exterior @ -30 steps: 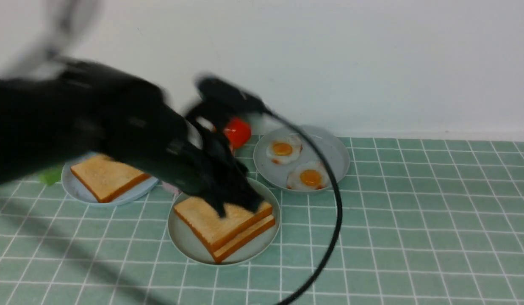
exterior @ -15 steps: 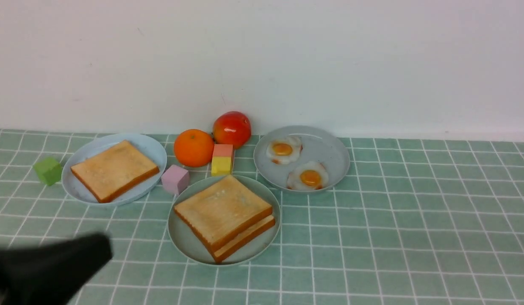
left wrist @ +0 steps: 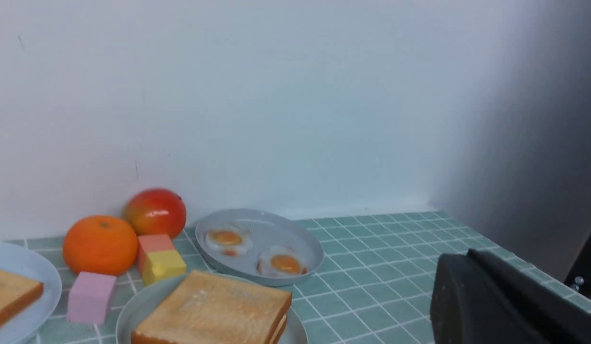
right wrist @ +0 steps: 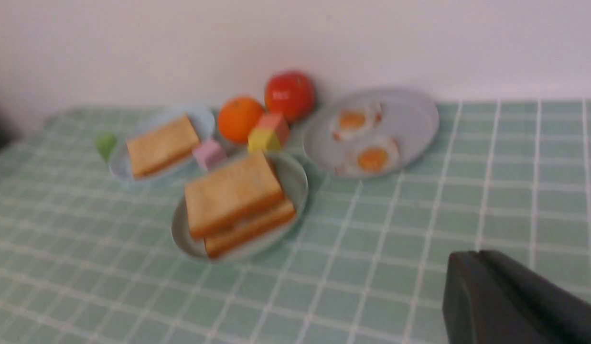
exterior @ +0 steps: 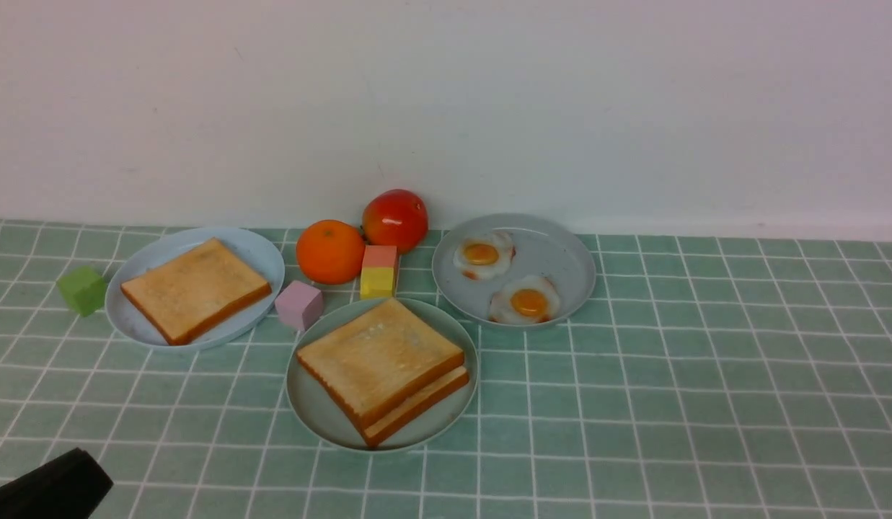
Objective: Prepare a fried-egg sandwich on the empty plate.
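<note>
Green tiled tabletop (exterior: 705, 404), white wall. Two stacked toast slices (exterior: 381, 369) on mint-green plate (exterior: 308, 411); no egg visible between. Left end effector (left wrist: 472, 296) and right end effector (right wrist: 477, 291) closed, empty, well apart. Judged near finish; check filling.

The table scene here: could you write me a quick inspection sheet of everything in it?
Surface: green tiled tabletop with white grid lines, no spills seen.
Job's things: fried-egg sandwich, two toast slices stacked on the mint-green plate; the egg between them is not visible.
Clutter: toast slice on pale blue plate; two fried eggs on grey plate; orange; red apple; pink cube; green cube; pink-and-yellow block.
Grippers: left gripper and right gripper shut, holding nothing, off the plates.
Cables: nothing seen.
Surroundings: plain white wall.
</note>
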